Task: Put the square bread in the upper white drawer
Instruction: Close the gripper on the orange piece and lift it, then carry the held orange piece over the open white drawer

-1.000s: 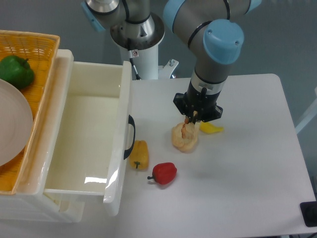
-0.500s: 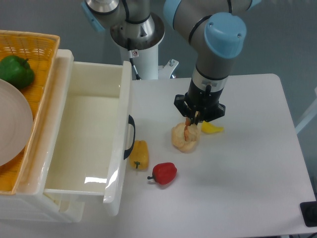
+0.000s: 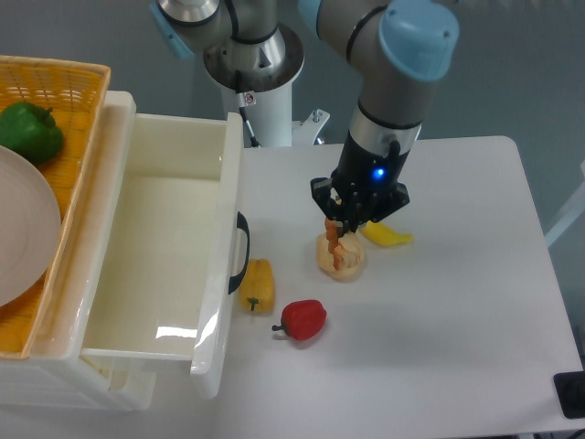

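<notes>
Glossy white upper white drawer (image 3: 164, 229) at left of frame, dark curved handle on its front. Woven yellow basket (image 3: 55, 78) at upper left, holding a green pepper (image 3: 29, 133) and a pale plate (image 3: 23, 233). White tabletop (image 3: 439, 311) under a pale tan round bun (image 3: 352, 265), a yellow-orange pepper (image 3: 258, 284), a red pepper (image 3: 303, 319), a bright yellow piece (image 3: 388, 237). Black gripper (image 3: 336, 249) with a small orange item between its fingers and a small blue light; grey arm with light blue caps.
</notes>
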Action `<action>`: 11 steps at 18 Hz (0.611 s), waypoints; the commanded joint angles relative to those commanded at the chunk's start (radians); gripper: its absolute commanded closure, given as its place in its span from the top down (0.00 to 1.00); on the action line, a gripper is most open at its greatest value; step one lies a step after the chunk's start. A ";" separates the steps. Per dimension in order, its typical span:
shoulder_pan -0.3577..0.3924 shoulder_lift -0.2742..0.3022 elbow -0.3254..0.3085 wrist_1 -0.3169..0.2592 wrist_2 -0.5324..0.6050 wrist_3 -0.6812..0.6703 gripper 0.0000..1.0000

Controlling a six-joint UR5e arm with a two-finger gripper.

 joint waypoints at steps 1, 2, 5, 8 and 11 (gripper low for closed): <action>-0.002 0.011 0.000 0.000 -0.014 -0.026 0.11; -0.002 0.021 -0.003 0.000 -0.028 -0.057 0.11; -0.002 0.049 -0.005 0.011 -0.048 -0.106 0.11; -0.020 0.087 -0.023 0.011 -0.057 -0.128 0.11; -0.028 0.112 -0.023 0.011 -0.098 -0.154 0.13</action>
